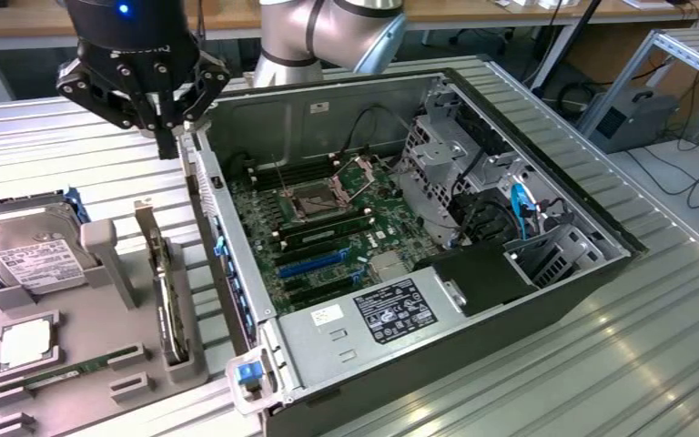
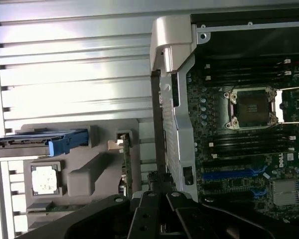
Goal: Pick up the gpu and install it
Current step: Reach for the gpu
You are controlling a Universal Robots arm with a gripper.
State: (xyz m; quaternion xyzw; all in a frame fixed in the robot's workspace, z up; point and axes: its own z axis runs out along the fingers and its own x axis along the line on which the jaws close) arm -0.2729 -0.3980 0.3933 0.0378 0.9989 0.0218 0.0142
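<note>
gpu (image 1: 170, 305) — well apart from hand (image 1: 167, 150)

an open computer case (image 1: 288, 114) is lying on its side on a slatted metal table (image 1: 568, 382), with its green motherboard (image 1: 368, 223) facing up. a cpu socket (image 1: 321, 198) is sitting near the board's middle, and blue slots (image 1: 313, 262) are lying between it and a labelled power supply (image 1: 362, 332). a blue cable (image 1: 520, 214) is curling beside the drive bays. at the exterior view's left, a grey tray (image 1: 95, 364) is holding a hard drive (image 1: 28, 255), a square processor (image 1: 28, 344) and a memory stick (image 1: 65, 375).
</note>
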